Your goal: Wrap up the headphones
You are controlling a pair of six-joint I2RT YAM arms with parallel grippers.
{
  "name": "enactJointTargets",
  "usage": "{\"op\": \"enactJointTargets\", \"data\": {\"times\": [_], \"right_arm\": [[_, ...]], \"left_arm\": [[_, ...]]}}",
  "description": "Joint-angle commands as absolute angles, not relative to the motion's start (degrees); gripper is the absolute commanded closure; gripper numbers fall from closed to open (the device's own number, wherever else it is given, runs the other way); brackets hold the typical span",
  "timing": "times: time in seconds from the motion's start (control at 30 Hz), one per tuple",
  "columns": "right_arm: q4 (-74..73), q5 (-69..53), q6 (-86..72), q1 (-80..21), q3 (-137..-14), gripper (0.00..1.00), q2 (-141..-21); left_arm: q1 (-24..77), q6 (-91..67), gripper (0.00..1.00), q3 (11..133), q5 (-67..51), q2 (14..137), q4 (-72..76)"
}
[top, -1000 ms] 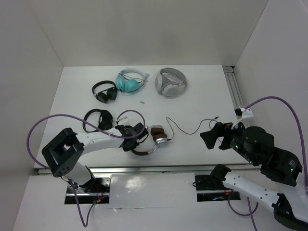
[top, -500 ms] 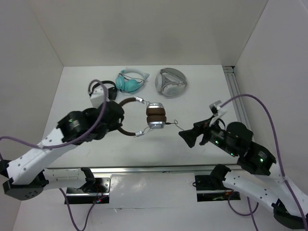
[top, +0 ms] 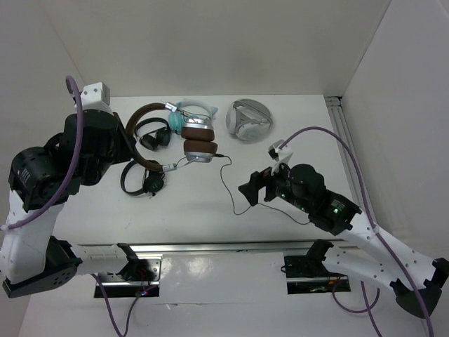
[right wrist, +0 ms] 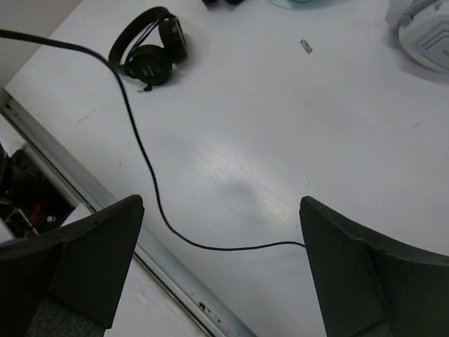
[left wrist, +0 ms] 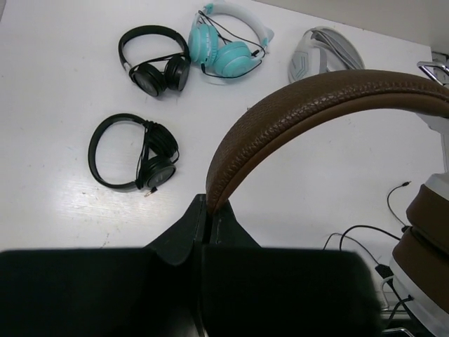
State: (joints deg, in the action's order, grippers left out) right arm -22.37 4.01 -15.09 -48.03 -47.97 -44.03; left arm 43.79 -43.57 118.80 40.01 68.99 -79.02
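Since half a second ago the left arm has swung up and back toward the far left, carrying the headphones (top: 199,140) with it, while the right hand (top: 254,188) has slid inward toward the middle. Nearest, that right hand hovers over the smooth white worktop (right wrist: 295,126) with its blunt black fingers spread and nothing held, the thin black cable (right wrist: 144,165) curving between them. Farther back the left hand (left wrist: 209,210) is clenched on the grained brown headband (left wrist: 316,105), holding the headphones in the air, silver cups and brown pads hanging above the teal pair (top: 184,121).
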Motion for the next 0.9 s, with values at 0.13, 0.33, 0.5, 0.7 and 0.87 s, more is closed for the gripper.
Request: {"op": "enactJointTargets", "data": {"times": [0.13, 0.33, 0.5, 0.7, 0.87], "right_arm": [[-7.9, 5.5, -14.2, -48.4, -43.2, 0.05, -49.4], [-2.5, -1.8, -13.6, -48.4, -40.9, 0.11, -48.4], [0.9, -4.9, -13.6, -48.4, -37.1, 0.12, -45.8], [2.1, -13.0, -13.6, -49.0, -36.4, 0.18, -50.9], [5.5, -6.4, -13.6, -52.0, -33.1, 0.28, -52.0]], "left_arm": [[40.9, -39.6, 1.00, 123.6, 35.2, 69.6, -78.0], [39.1, -37.9, 1.00, 125.2, 33.8, 70.1, -78.0], [38.1, -37.9, 1.00, 125.2, 32.7, 70.1, -78.0], [38.1, -37.9, 1.00, 125.9, 30.2, 70.7, -77.3], [38.1, -37.9, 1.00, 125.9, 29.7, 70.7, -77.3]]}}
